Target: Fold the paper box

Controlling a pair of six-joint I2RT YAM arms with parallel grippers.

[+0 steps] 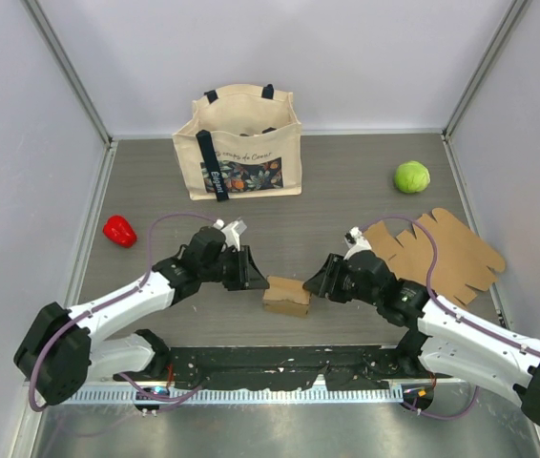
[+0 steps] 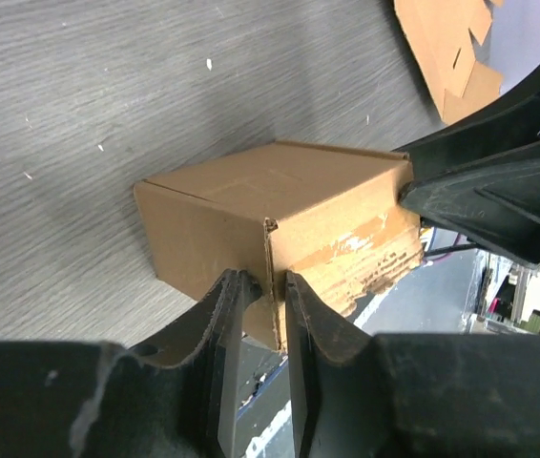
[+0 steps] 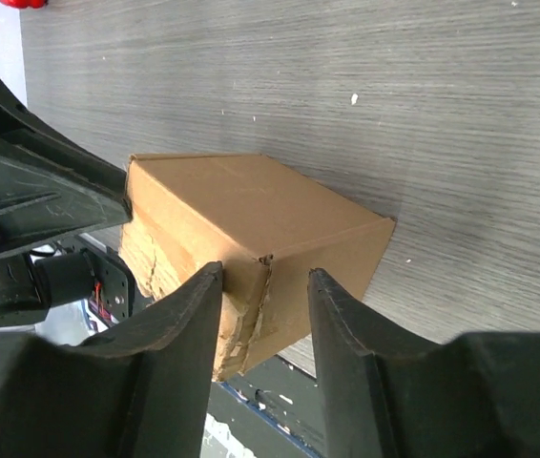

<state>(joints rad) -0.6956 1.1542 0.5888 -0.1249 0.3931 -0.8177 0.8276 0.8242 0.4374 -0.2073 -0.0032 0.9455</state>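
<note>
1. Two grippers bracket the folded paper box (image 1: 286, 295). It lies straight ahead of each tool, between the two sets of fingertips, raised above the table (image 1: 346, 191).
2. The box's long axis runs from one gripper to the other, so each tool faces a short end. Neither arm is nearer; both are right at the box.
3. Left gripper (image 2: 260, 281): jaws nearly together, with a standing edge of the box's end panel in the slit between them. Whether the fingers truly pinch that edge or only straddle it, I cannot tell.
4. Right gripper (image 3: 265, 272): jaws moderately apart, astride the seam on the opposite end, gripping nothing.
5. Judgement: the next move turns on pressing inward along that axis. Opposed pushes should keep the box from sliding.
6. Wrist views show torn, peeled paper low on the box's side and the end seams. The top view hides these. It shows both arms converging, and a flat cardboard blank (image 1: 442, 253) outboard of the right gripper.
</note>
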